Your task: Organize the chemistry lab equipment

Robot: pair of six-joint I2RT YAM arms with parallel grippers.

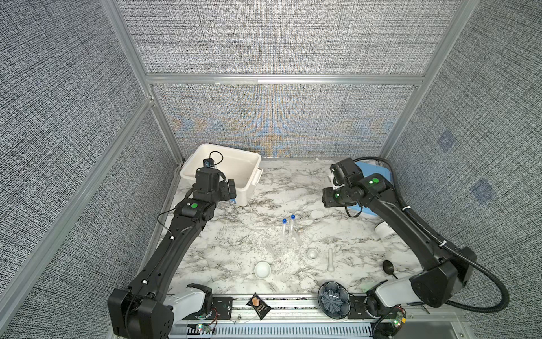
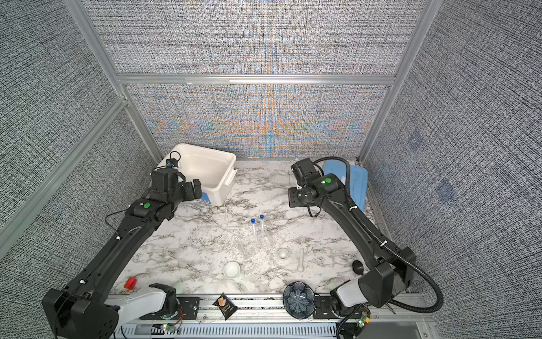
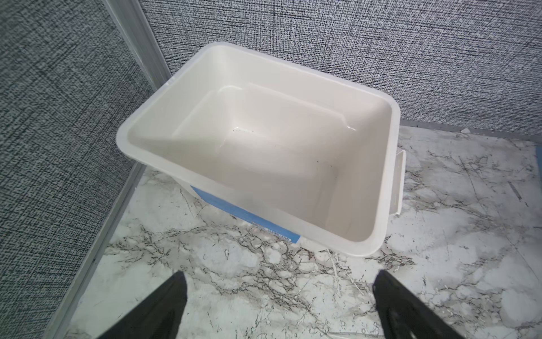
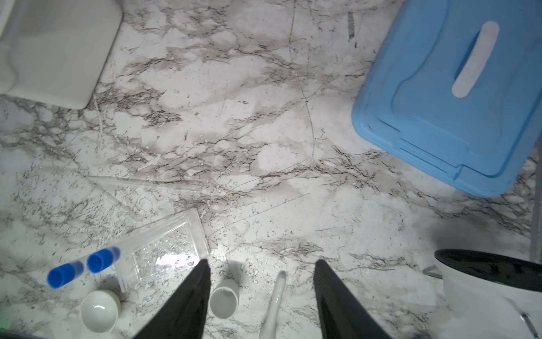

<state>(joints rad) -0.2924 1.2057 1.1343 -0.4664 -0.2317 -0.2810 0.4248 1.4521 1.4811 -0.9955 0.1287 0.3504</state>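
Nearest edge: a black crinkled snack packet [image 1: 259,306] and a dark blue flower-patterned bowl [image 1: 333,300] sit on the front rail; neither is lab gear.

Landmark: the clear plastic rack [image 4: 164,243], mid-table.
- Two slim clear tubes with blue caps [image 1: 284,226] stand upright at the rack's far end, apparently seated in it.
- One small white round ceramic dish [image 1: 312,253] lies just beside the rack on the right arm's side. The white pestle [image 1: 330,259] lies a little further out the same way.
- The second white dish [image 1: 262,269] lies near the rack's front corner on the left arm's side.
- The white rectangular plastic bin [image 3: 394,117], well behind the rack toward the left arm, is empty.

Right gripper [image 4: 262,261]: jaws apart, nothing between them, high over the table behind the rack. Left gripper [image 3: 280,274]: spread wide, empty, just short of the bin.

Judgement — the tubes look done; the dishes and pestle are the step in hand. The next move calls for the right arm to descend over the nearer dish or the pestle, jaws straddling it, clear of the rack.
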